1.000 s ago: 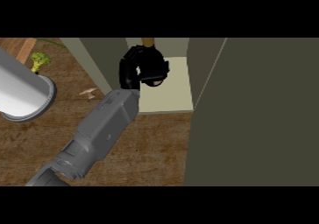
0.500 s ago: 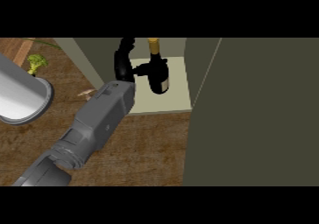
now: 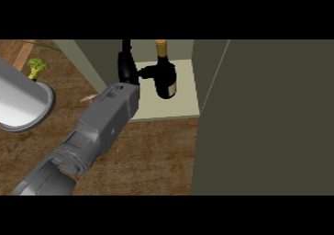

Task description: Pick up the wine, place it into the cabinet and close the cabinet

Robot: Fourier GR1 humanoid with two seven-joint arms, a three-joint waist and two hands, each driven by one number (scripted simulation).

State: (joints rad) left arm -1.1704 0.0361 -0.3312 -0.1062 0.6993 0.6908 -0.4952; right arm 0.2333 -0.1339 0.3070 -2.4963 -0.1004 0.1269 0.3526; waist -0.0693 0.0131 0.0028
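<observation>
The wine bottle (image 3: 167,81) is dark with a gold top and stands upright on the pale floor of the cabinet (image 3: 185,108). My left hand (image 3: 126,68) is just left of the bottle, inside the cabinet opening. Its fingers point straight up and away, and the thumb reaches right to the bottle's shoulder. Nothing is curled round the bottle, so the hand is open. The grey forearm comes in from the lower left. The cabinet door (image 3: 278,119) stands open as a wide olive panel on the right. The right hand is not visible.
A large grey cylinder (image 3: 17,98) lies at the left on the wooden counter (image 3: 149,156). A piece of broccoli (image 3: 37,67) sits behind it. A small tan item (image 3: 88,97) shows beside the forearm.
A second ago the left hand was already just left of the bottle in the cabinet. Its fingers were already straight, and the hand has barely moved beside the standing bottle.
</observation>
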